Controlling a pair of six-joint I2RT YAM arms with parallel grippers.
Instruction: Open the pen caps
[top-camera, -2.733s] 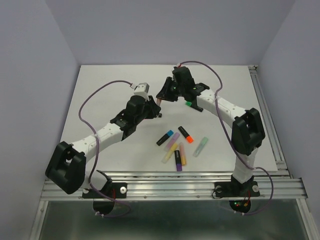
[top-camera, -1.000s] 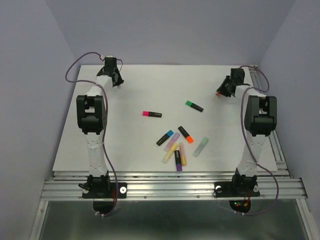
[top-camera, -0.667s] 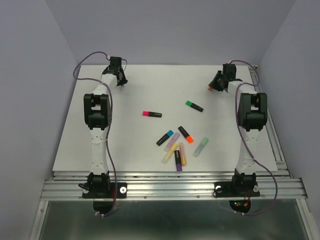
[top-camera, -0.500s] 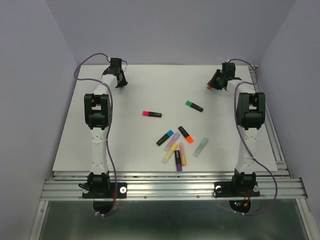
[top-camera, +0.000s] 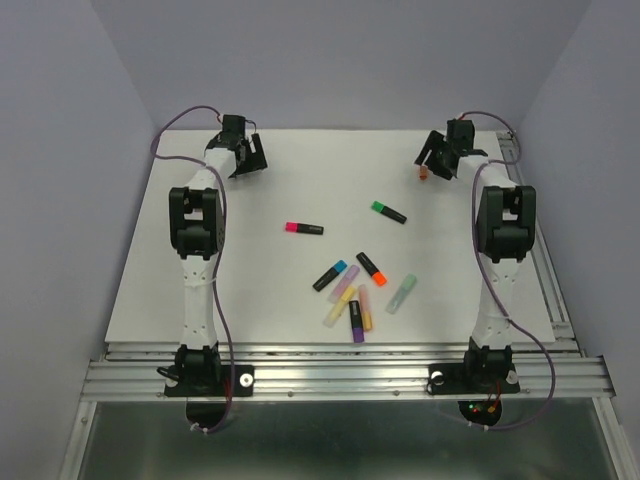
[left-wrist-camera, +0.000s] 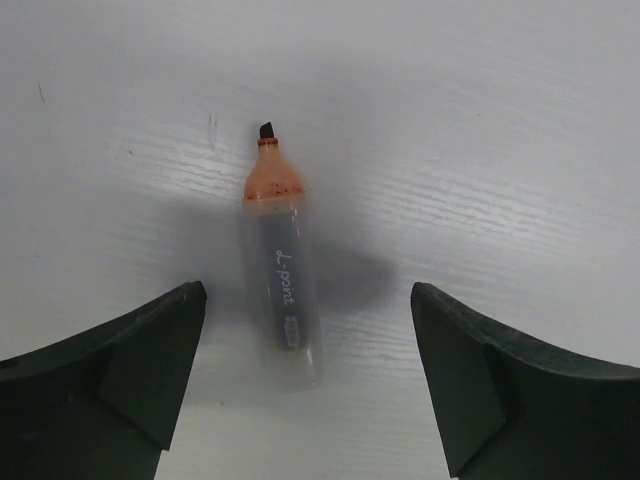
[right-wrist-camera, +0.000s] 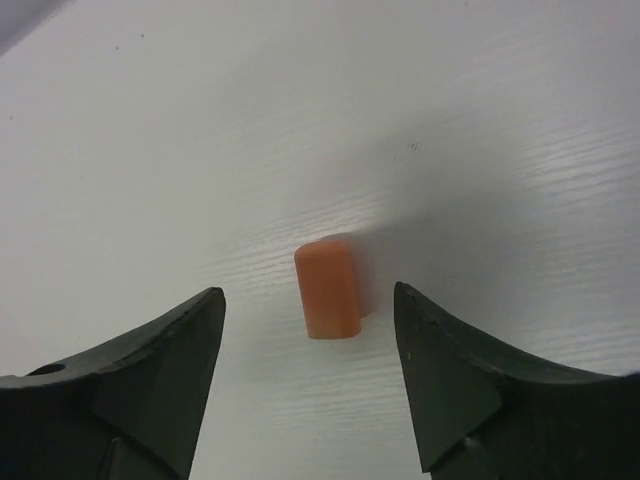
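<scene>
White counter (top-camera: 260, 290) between lilac walls, shown from above and from each wrist.

**Left.** Your left hand (top-camera: 250, 162) reaches the far left corner and is released, with its jaws spread wide. The uncapped pen (left-wrist-camera: 283, 300) lies flat on the counter between them and touches neither. Its clear barrel points toward the wrist camera and its orange tip (left-wrist-camera: 272, 182) points away.

**Right.** Your right hand (top-camera: 430, 160), at the far right corner, is likewise released. The orange cap (right-wrist-camera: 328, 288) lies on its side between the spread jaws, apart from both.

**Change.** 2.7 s ago both hands were close together over the far middle of the counter. Now the arms stretch to opposite corners, so pen and cap lie well apart. The cluster of pens and the green-capped pen (top-camera: 388, 211) lie where they did.

**Count.** There are one uncapped pen, one loose cap and nine capped pens.
- Two capped pens lie singly at mid-counter: the pink-capped pen (top-camera: 303, 228) and the green-capped one.
- Seven are clustered nearer you.
  - Three have black barrels: the blue-capped pen (top-camera: 329, 275), the orange-capped pen (top-camera: 371, 267) and the purple-capped pen (top-camera: 356, 323).
  - Four are pastel: the pastel green pen (top-camera: 401, 293), the pastel purple pen (top-camera: 345, 285), the pastel yellow pen (top-camera: 333, 314) and the pastel pink pen (top-camera: 365, 305).
</scene>
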